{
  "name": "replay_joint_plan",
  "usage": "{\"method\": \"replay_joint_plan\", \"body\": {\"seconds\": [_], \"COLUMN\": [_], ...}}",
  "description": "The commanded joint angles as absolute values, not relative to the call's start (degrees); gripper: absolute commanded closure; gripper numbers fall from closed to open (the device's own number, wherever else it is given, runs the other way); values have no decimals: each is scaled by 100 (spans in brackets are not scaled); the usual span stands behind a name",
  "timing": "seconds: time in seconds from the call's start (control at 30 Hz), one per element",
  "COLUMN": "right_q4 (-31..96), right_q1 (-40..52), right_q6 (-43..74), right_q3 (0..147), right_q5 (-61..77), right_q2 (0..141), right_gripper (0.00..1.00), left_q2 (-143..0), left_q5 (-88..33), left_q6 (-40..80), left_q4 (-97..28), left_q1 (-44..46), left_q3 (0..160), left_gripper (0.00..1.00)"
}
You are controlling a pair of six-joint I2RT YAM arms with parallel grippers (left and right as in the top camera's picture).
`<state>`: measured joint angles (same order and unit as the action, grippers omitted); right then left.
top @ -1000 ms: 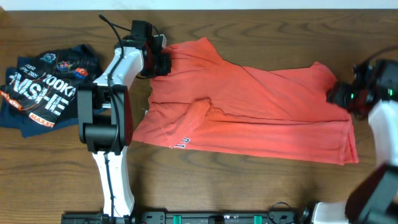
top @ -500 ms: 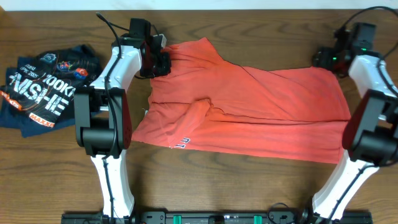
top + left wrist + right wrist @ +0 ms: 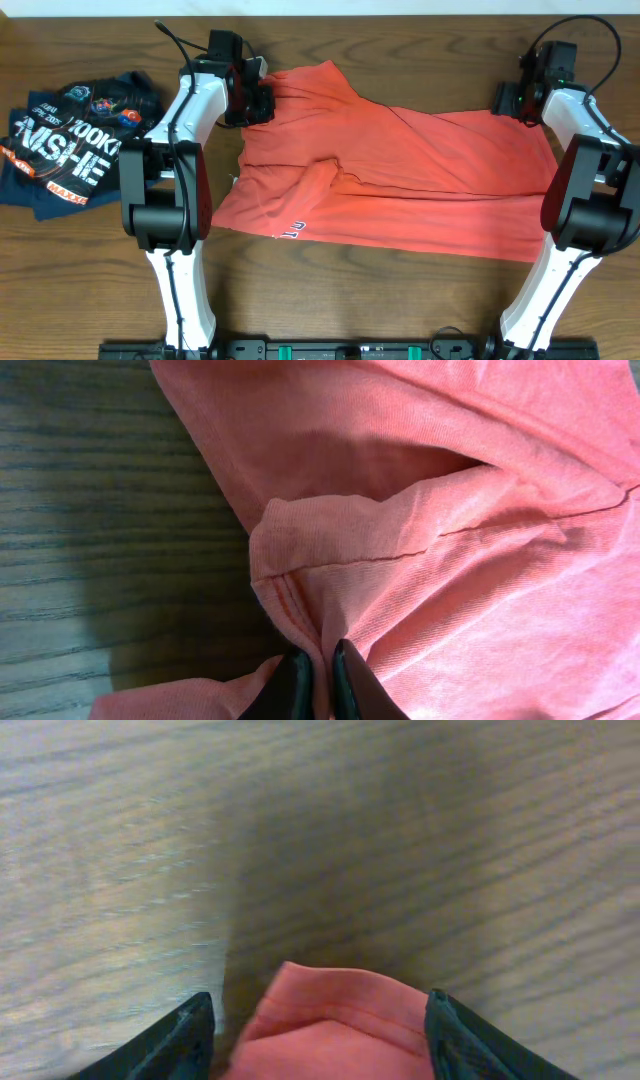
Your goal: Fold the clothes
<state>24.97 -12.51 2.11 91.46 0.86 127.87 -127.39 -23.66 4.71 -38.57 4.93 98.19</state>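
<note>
The coral-red T-shirt lies spread across the middle of the table, one sleeve folded onto it, a bit of white lettering at its front edge. My left gripper is at the shirt's far left corner, shut on a pinch of its cloth. My right gripper is at the shirt's far right corner, open, its two fingers either side of the hemmed corner, which lies between them without being clamped.
A dark navy garment with white and orange lettering lies crumpled at the left of the wooden table. The table's far edge runs just behind both grippers.
The right arm has swung from the shirt's right side up to its far right corner, then edged a little left. The left arm and the shirt have not moved.
</note>
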Motion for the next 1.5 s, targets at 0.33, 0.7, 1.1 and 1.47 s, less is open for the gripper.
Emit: {"method": "replay_joint_plan", "body": {"seconds": [0.33,0.7,1.1,1.47], "right_q4": [2644,2952,4128,6407], "right_q1": [-1203,-1288,-1485,-1835], "right_q6": [217,834,1098,1133], "right_q3": [9266,9271,9271,9268], "right_q5": [-281,-744,-1129,-1291], "right_q2": [12833,12632,11579,11163], "right_gripper": [92,99,99,99], "left_q2": [-12591,-12411,-11539,-11496], "left_q5": [-2399,-2399,-2397,-1857], "left_q6": [523,517,499,478], "left_q4": [-3879,-4029,-4766,-6460], "left_q1": [473,473,471,456], "left_q3": [9880,9880,9880,9880], "left_gripper": [90,94,94,94]}}
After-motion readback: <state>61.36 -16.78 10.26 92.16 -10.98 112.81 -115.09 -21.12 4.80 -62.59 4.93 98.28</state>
